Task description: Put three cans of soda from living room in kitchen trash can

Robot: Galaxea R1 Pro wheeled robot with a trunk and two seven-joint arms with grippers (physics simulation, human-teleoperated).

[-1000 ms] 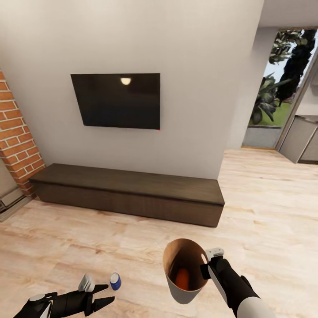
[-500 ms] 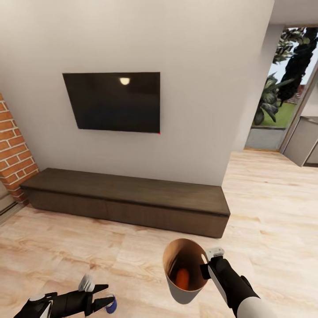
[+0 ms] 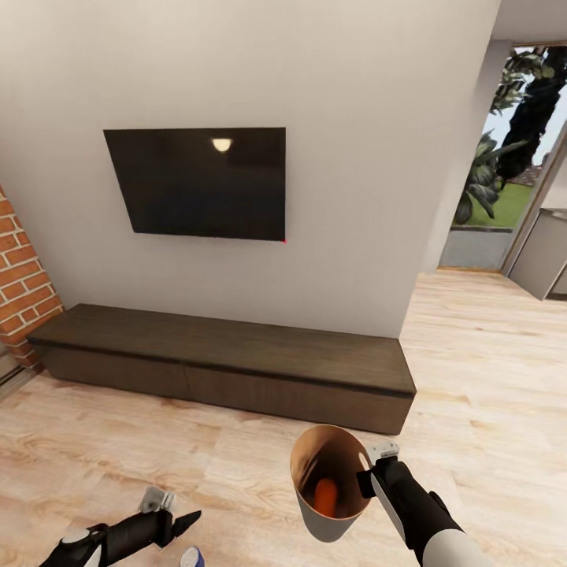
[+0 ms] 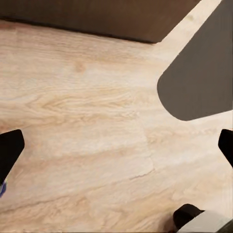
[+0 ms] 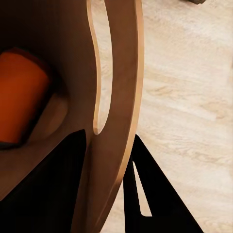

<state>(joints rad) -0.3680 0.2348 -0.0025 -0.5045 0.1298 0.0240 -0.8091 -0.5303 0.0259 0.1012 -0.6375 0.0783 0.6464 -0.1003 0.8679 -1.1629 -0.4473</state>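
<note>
Soda cans are showing in two places in the head view: an orange can (image 3: 325,494) is lying inside the trash can (image 3: 335,526), and a dark blue can (image 3: 190,557) is standing on the wood floor (image 3: 488,370) at the bottom edge of the picture. No third can is visible.

The right gripper (image 3: 367,471) is holding the bin by its rim, at about three o'clock on the opening; the right wrist view is showing the jaws clamped on the rim wall (image 5: 116,97), one finger inside and one outside, with the orange can (image 5: 22,94) resting against the tan inner wall. The bin is hanging upright, mouth tilted toward the camera.

The left gripper (image 3: 173,512) is hovering low over the floor with its jaws apart and nothing between them; in the left wrist view its dark fingertips (image 4: 9,150) are framing bare planks, with a sliver of blue at the frame edge.

The coming move is turning on this: the blue can is lying at about five o'clock from the left jaws, just beside them and nearer the robot's base, its long axis vertical. The left arm is clearly the nearer one, and the right is occupied. The jaws probably need to draw back and drop to straddle the can.

A wall TV (image 3: 197,183) and a long dark cabinet (image 3: 228,358) are facing the robot.
</note>
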